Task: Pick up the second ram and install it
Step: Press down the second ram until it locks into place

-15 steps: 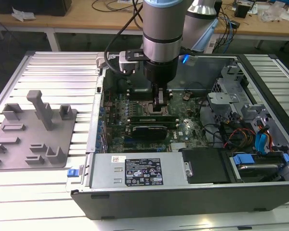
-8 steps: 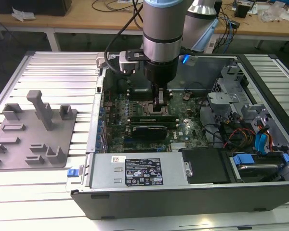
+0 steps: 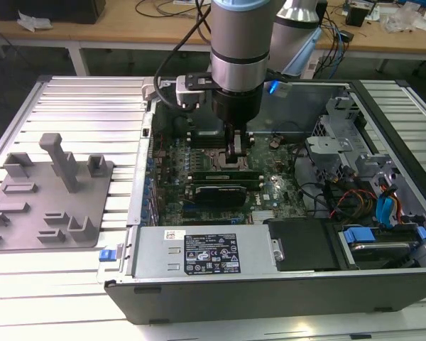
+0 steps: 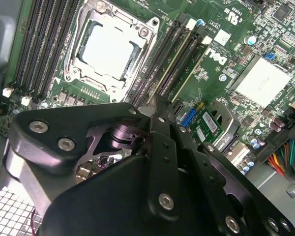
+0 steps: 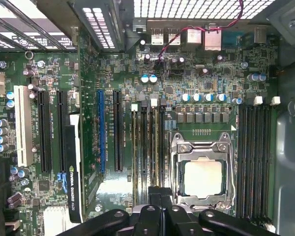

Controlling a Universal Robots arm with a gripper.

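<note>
Progress: pick-up is being judged done, install under way. The gripper (image 4: pixel 155 101) is being shown low inside the computer case (image 3: pixel 121 295), over the motherboard (image 5: pixel 113 78), at the bank of black memory slots (image 5: pixel 147 147) just beside the processor socket (image 5: pixel 202 177), on the socket's side toward the long expansion slots (image 5: pixel 117 130).

Fingers are being read as shut and empty above the second ram (image 4: pixel 189 66). The pale green edge is being seen running out from below the tips along one slot in the second wrist view. The tips themselves are being hidden there by the gripper body, so this is being offered as a judgement.

Seating is not being confirmed. Whether the stick is fully down and the white end clips (image 4: pixel 191 23) are latched cannot be told. Left, as far as it shows: press home, clips closed.

Orientation: the stick is standing on edge in its slot, contact edge down toward the board. Its long axis is lying in line with the slots, parallel to the socket's side. One end is being pointed toward the motherboard's rear port edge (image 5: pixel 187 37), the other toward the drive-bay end (image 3: pixel 383 206) of the case. No tilt out of the slot line is being made out.

The slot bank (image 5: pixel 253 157) on the socket's other side is being seen unfilled.
</note>
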